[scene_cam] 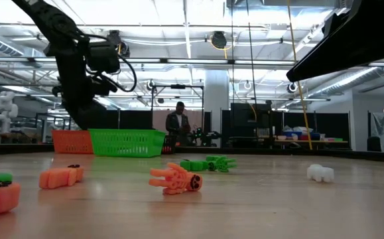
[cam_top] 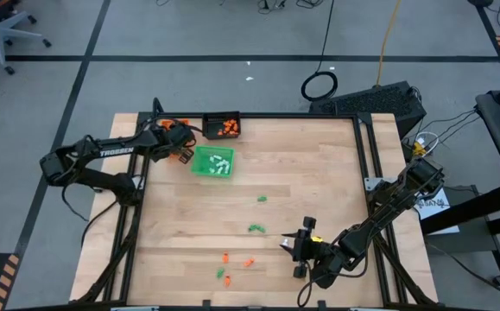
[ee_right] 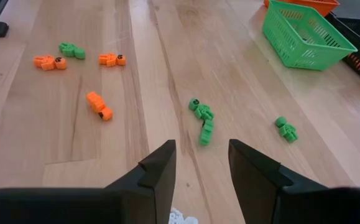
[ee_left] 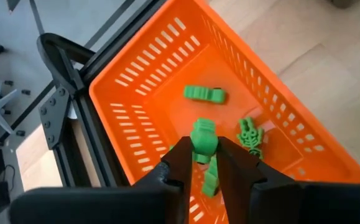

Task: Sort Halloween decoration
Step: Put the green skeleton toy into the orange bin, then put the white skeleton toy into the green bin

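While sorting is part done: left gripper clamps a green piece over orange tray holding greens. Right gripper spread, empty. Green tray holds whites; loose pieces remain on table.

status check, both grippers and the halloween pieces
Left gripper over orange tray, shut on green piece. Right gripper open, low over table. Loose pieces scattered ahead. Nothing blocking.

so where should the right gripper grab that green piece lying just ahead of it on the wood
Across its narrow middle, coming straight down. The green piece lies flat and long on the bare table with another green piece touching only its end, so the open right gripper can straddle the thin body; end to end it would probably slip.
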`<state>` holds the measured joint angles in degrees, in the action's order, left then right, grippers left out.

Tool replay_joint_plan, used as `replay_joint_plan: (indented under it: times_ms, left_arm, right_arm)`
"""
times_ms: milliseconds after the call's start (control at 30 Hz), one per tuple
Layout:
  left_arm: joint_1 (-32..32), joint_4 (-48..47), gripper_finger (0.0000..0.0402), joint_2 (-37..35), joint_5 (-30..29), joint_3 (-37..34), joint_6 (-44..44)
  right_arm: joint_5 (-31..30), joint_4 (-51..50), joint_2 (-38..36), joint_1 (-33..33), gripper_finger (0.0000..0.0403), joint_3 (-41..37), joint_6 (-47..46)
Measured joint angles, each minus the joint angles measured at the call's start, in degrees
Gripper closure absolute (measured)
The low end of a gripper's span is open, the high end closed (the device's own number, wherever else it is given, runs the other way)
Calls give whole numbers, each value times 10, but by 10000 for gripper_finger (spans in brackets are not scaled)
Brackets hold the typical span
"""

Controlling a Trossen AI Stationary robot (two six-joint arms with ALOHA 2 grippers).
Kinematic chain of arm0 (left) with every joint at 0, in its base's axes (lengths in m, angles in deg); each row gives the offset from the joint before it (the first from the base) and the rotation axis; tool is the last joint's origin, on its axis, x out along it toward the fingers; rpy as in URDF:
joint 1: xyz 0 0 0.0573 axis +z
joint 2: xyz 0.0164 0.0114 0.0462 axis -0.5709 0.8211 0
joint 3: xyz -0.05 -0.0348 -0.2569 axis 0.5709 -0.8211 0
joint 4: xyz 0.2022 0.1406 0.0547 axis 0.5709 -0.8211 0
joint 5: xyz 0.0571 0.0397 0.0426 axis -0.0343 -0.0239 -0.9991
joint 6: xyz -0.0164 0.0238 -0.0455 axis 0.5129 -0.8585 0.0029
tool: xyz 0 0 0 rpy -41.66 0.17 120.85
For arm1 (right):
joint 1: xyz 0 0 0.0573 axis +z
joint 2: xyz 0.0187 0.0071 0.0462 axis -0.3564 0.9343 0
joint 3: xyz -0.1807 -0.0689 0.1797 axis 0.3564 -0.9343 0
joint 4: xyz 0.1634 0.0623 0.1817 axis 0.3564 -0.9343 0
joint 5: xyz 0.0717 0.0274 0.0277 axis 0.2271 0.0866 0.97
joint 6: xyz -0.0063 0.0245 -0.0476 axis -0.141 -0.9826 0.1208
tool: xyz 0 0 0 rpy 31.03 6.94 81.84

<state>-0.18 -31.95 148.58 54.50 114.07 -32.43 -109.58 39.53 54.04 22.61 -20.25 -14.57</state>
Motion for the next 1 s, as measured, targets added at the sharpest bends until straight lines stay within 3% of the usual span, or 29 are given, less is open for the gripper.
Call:
replay_joint_plan:
  times_ms: [233,433,567,767,867,1000]
  left_arm:
    - [0,0,295,7,-3,0,1]
    - [-7,3,290,1,5,0,-12]
    - [-34,3,290,-40,11,0,-11]
    - [-121,21,290,-132,51,0,40]
    - [-186,44,291,-168,89,0,47]
    - [-289,102,291,-189,90,0,61]
  right_arm:
    - [0,0,0,0,271,0,1]
    - [0,-1,0,0,271,0,1]
    - [0,-3,0,0,271,0,1]
    - [0,-3,1,0,271,0,0]
    - [0,-3,1,0,271,0,-4]
    - [15,-3,1,0,271,0,-13]
